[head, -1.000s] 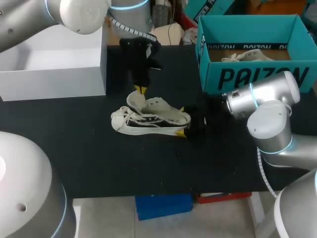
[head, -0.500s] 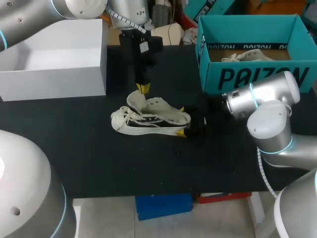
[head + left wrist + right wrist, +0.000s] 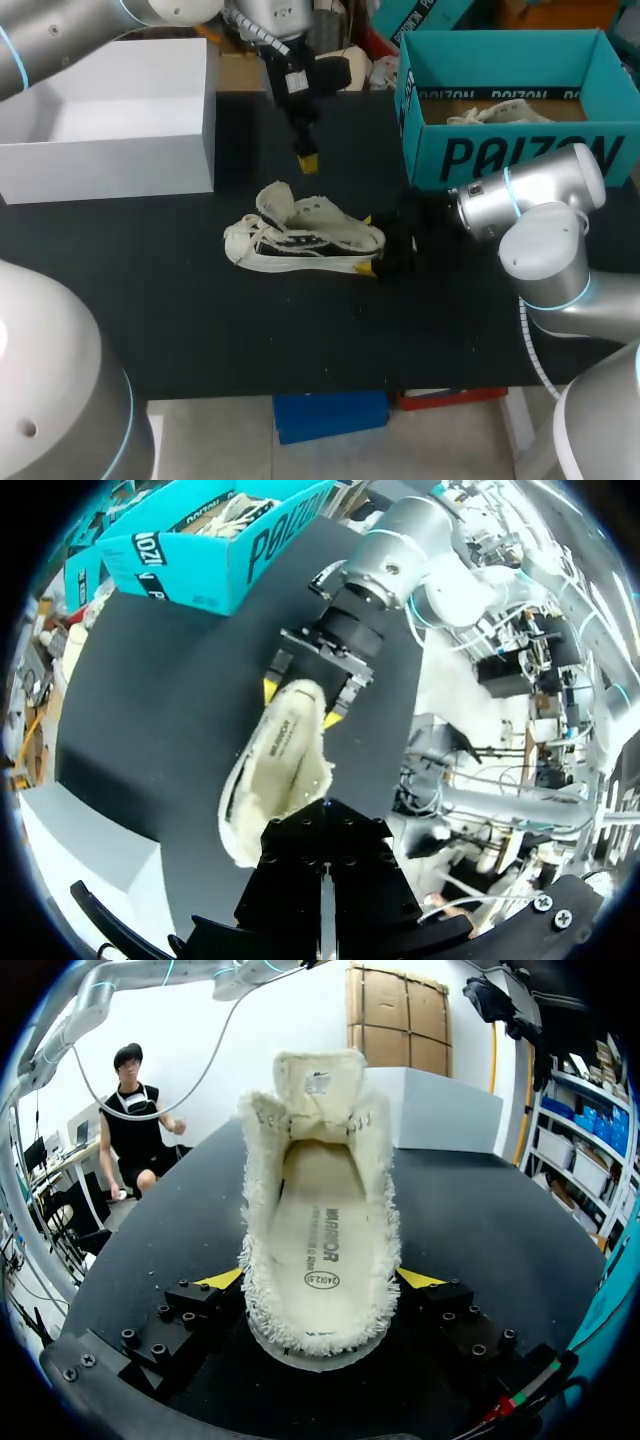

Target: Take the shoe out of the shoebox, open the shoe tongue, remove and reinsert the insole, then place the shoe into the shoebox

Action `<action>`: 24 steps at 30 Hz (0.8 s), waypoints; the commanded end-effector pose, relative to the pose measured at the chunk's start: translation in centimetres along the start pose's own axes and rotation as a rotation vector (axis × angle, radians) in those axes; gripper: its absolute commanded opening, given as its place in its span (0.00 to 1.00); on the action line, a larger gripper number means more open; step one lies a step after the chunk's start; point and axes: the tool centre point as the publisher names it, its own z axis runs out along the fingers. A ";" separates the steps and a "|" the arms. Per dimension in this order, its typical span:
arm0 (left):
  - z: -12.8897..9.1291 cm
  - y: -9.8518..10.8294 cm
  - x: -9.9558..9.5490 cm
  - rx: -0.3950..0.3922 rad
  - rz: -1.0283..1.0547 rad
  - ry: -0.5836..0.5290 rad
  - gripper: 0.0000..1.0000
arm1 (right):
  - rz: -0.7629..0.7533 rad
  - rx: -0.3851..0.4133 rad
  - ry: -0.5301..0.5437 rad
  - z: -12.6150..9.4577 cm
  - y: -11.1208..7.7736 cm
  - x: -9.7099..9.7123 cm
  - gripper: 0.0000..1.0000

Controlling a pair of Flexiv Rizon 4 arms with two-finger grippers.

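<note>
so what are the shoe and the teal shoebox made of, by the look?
Shoe: likely canvas, cream, matte; fuzzy frayed edges round the opening.
Teal shoebox: probably cardboard, matte printed outside; thin flat walls, partly brown inside.

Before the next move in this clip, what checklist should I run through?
1. Shoe out of the shoebox: ok.
2. Right tool holds the heel from both sides: ok.
3. Tongue opened, standing up: ok.
4. Insole out of the shoe: not ok, it lies inside.
5. Left tool apart from the shoe: ok.
6. Insole already removed once: cannot tell.
</note>
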 end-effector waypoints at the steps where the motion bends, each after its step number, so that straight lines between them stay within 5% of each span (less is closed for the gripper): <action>1: 0.6 1.2 0.7 0.141 0.121 -0.078 0.00 | 0.001 0.002 -0.001 0.5 -0.3 0.0 0.00; 14: 0.6 1.2 0.7 0.141 0.121 -0.078 0.00 | 0.001 0.002 -0.001 0.5 -0.3 0.0 0.00; 17: 1.0 1.5 1.0 0.191 0.324 -0.080 0.00 | 0.001 0.002 -0.001 0.5 -0.3 0.0 0.00; 24: 0.8 1.7 1.5 0.138 0.661 -0.061 0.00 | 0.001 0.002 -0.001 0.5 -0.3 0.0 0.00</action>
